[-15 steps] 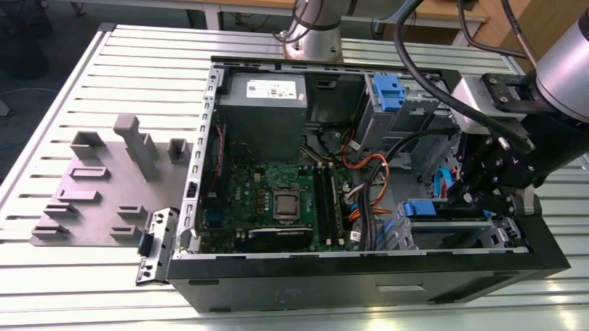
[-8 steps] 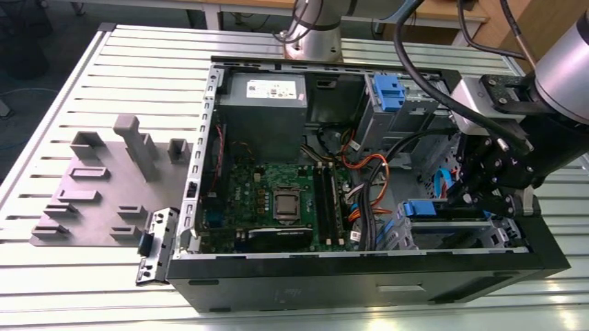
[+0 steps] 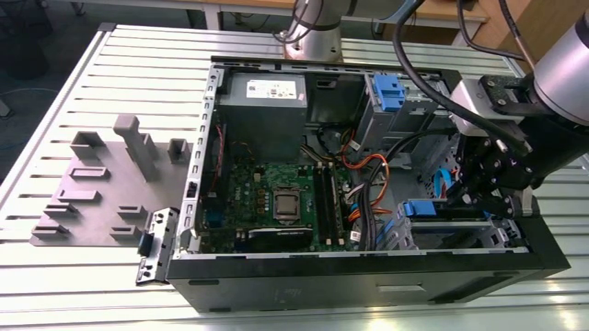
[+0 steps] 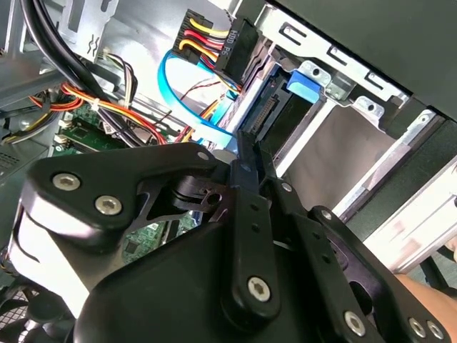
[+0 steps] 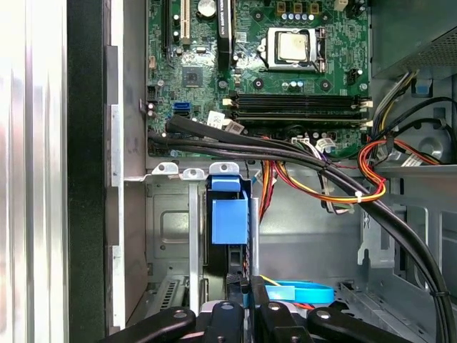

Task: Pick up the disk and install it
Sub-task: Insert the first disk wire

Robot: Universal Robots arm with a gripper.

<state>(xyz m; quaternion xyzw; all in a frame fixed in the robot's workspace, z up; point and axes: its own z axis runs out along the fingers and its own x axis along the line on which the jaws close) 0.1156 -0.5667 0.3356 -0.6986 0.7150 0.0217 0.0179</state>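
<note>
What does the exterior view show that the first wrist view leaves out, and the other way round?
The exterior view alone takes in the whole computer case and the grey fixture block. The first wrist view alone looks straight down the drive bay, where the disk stands edge-on in its blue carrier. Both show the motherboard, the cables and the gripper at the bay.

One open computer case [image 3: 368, 272], one motherboard [image 3: 276, 200], two blue drive carriers [image 3: 387, 92] [image 3: 421, 208].
</note>
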